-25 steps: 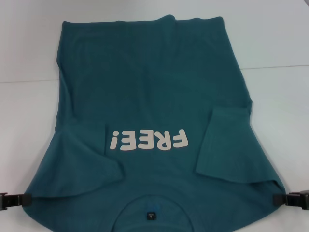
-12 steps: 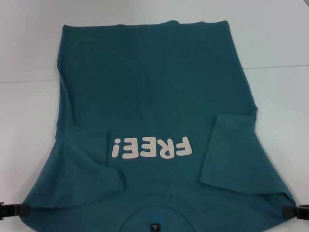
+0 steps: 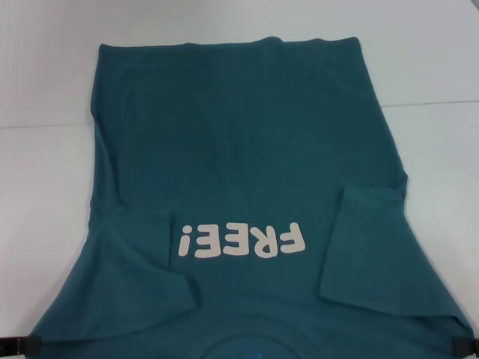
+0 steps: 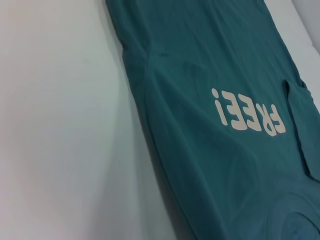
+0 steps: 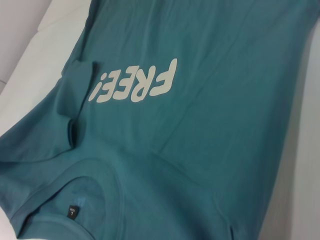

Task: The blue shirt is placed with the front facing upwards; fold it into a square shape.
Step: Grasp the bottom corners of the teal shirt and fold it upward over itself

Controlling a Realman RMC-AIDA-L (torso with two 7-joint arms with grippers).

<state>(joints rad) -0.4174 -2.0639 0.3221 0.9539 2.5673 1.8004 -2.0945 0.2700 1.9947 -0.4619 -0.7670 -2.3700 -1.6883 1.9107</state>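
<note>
The blue shirt (image 3: 239, 149) lies front up on the white table, collar towards me, with its white "FREE!" lettering (image 3: 241, 241) upside down in the head view. Both short sleeves are folded inward over the chest, the left sleeve (image 3: 142, 277) and the right sleeve (image 3: 367, 247). My left gripper (image 3: 28, 344) is at the shirt's near left shoulder corner and my right gripper (image 3: 462, 346) is at the near right shoulder corner, each shut on the cloth. The left wrist view shows the lettering (image 4: 248, 114). The right wrist view shows the round neck with its dark label (image 5: 73, 211).
The white table (image 3: 45, 187) shows bare on both sides of the shirt and behind its hem. A thin seam line (image 3: 434, 103) crosses the table at the far side.
The shirt has slid towards me with both grippers at its shoulder corners. The lettering sits lower in the head view, and the neck label has dropped out of that view.
</note>
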